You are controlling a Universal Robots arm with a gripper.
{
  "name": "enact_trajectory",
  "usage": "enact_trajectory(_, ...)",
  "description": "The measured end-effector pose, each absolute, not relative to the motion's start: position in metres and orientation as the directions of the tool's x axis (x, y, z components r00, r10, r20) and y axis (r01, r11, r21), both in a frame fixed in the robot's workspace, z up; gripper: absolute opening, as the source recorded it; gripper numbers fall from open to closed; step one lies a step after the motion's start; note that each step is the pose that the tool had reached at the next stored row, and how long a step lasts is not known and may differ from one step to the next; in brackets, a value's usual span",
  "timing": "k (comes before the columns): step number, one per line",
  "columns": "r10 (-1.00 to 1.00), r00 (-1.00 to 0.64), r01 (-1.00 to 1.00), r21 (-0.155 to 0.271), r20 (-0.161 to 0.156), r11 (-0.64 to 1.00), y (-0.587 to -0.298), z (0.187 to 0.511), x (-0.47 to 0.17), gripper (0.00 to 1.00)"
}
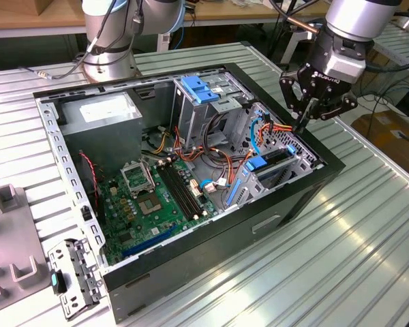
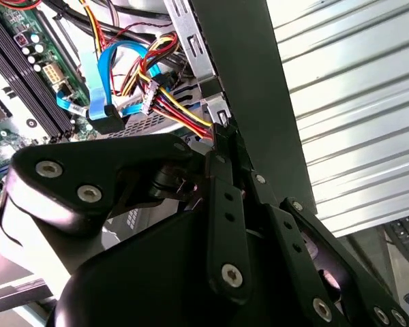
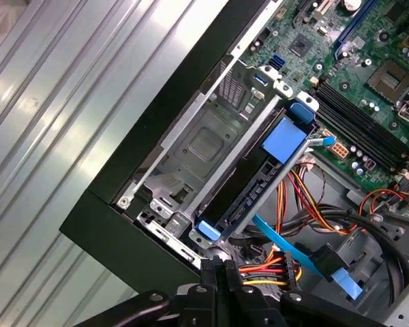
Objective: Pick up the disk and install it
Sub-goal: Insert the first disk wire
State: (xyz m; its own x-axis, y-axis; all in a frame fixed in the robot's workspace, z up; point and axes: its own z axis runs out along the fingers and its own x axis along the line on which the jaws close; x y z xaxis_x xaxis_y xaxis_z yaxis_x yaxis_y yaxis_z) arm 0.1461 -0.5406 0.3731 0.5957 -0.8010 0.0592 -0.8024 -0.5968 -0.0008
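The disk, dark with bright blue rails, stands on edge in the metal drive bay at the corner of the open computer case. In the exterior view the disk lies at the case's right end, beside red, yellow and orange cables. My gripper hangs just above that end of the bay, at the case's rim. Its black fingers are nearly shut, most likely with a cable between them. In the first wrist view the gripper sits right over the cable bundle next to the disk's near blue tab.
A green motherboard fills the case floor. A paler blue bracket tops the upper cage. A flat light-blue cable crosses near the fingertips. Another arm's base stands behind the case. Grey fixtures and a metal bracket lie at the exterior view's left.
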Motion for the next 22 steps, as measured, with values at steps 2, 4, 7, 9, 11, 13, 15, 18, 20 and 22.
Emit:
enact_trajectory(2,-0.801,0.596,-0.802,-0.001,0.059,-0.597,-0.5406,0.3731,0.1461,0.16)
enact_trajectory(4,-0.801,0.596,-0.802,-0.001,0.059,-0.597,-0.5406,0.3731,0.1461,0.16)
enact_trajectory(7,-0.812,0.58,-0.814,-0.001,0.059,-0.582,-0.5406,0.3731,0.1461,0.16)
enact_trajectory(9,-0.828,0.557,-0.83,-0.001,0.059,-0.558,-0.5406,0.3731,0.1461,0.16)
enact_trajectory(11,-0.856,0.514,-0.857,-0.001,0.059,-0.515,-0.5406,0.3731,0.1461,0.16)
enact_trajectory(13,-0.869,0.492,-0.87,-0.001,0.059,-0.492,-0.5406,0.3731,0.1461,0.16)
enact_trajectory(15,-0.893,0.446,-0.895,-0.001,0.059,-0.447,-0.5406,0.3731,0.1461,0.16)
enact_trajectory(18,-0.905,0.422,-0.906,-0.001,0.059,-0.422,-0.5406,0.373,0.1432,0.16)
enact_trajectory(20,-0.905,0.422,-0.906,-0.001,0.059,-0.422,-0.5406,0.3731,0.1432,0.16)
enact_trajectory(22,-0.907,0.418,-0.908,-0.001,0.059,-0.418,-0.5406,0.3731,0.1431,0.16)
